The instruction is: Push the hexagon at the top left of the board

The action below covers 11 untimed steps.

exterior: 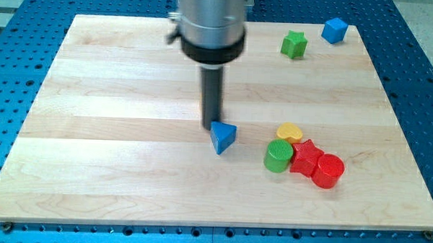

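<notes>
Bright, even light from overhead, no harsh hotspots. The pale wooden board (129, 154) shows only a soft sheen w/ faint, short shadows under the blocks, e.g. the blue triangular block (222, 137). The silver metal arm housing (210, 20) is slightly blurred (cropped at the view's top). Resolution is low, edges soft; slight perspective taper twd the top.

board (114, 154): pale wood planks — smooth, matt, visible grain
table (17, 28): blue perforated metal, slight sheen
rod (212, 96): dark, matt
collar (209, 24): black
red cylinder (328, 171): glossy plastic — ribbed side
</notes>
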Each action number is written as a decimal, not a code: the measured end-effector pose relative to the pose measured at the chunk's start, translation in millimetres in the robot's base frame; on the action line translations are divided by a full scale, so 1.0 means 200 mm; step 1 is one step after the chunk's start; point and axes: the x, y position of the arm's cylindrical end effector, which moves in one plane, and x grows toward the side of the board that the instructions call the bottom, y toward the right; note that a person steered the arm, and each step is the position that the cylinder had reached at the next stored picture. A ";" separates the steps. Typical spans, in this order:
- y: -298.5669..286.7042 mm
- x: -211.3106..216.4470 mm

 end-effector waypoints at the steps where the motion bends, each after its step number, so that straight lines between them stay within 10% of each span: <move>1: -0.15 -0.21; 2: -0.48 -0.46; 4: -0.17 -0.59; 8: -1.28 -1.01; 11: -1.23 -1.13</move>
